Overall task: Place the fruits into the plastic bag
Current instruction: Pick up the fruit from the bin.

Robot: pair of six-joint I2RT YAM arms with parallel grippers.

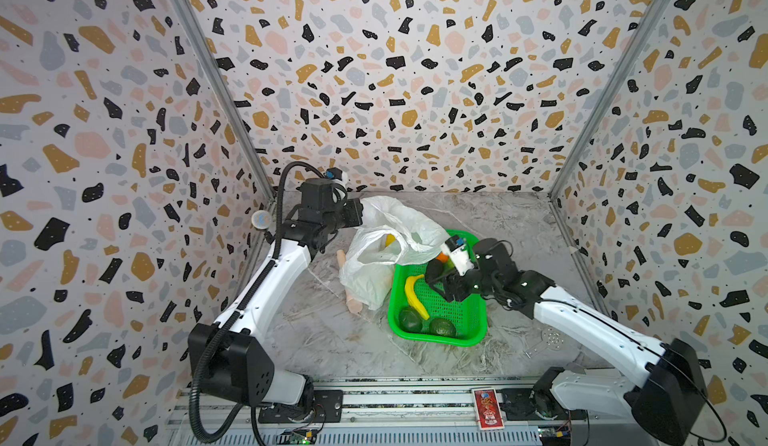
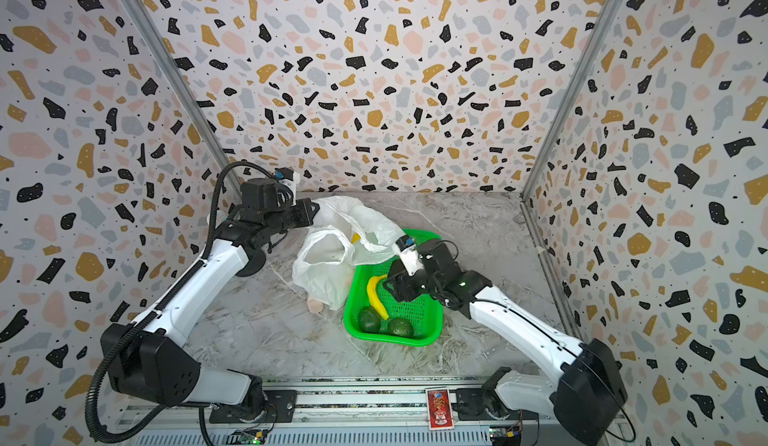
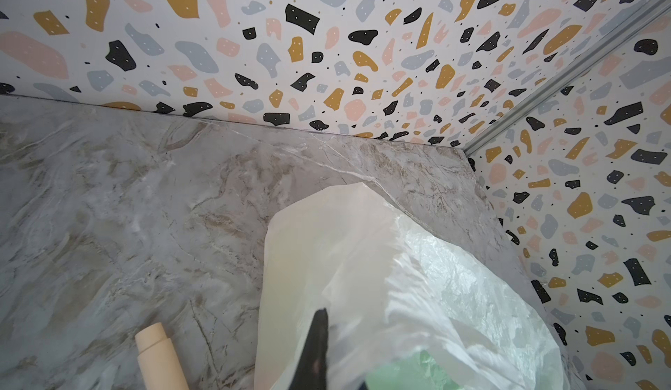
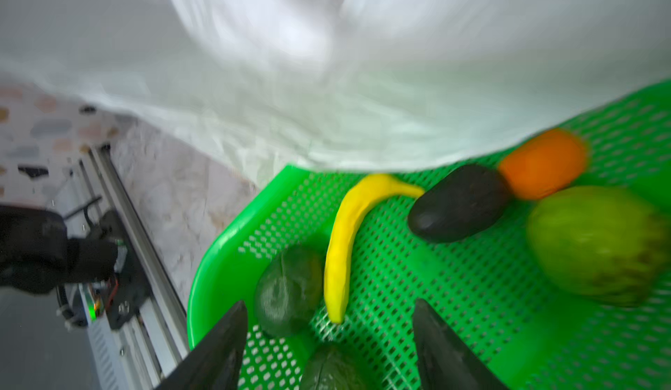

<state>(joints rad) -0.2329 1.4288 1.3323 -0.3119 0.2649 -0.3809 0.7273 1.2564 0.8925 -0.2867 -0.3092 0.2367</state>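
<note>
Well, the left gripper (image 1: 360, 217) has its fingers clamped on the thin white plastic carrier bag (image 1: 370, 278), a yellow lemon (image 1: 390, 239) inside. Beside it, the right gripper (image 4: 329, 319), fingers apart, hovers over the bright green mesh basket (image 1: 436, 342) holding a yellow banana (image 1: 415, 296) and two dark green avocados (image 1: 410, 319).

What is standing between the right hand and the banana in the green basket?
Nothing visible. The right hand is open over the green basket, and the banana lies uncovered ahead of it, an avocado beside it. The plastic bag overhangs only the basket's far end, past the banana.
</note>
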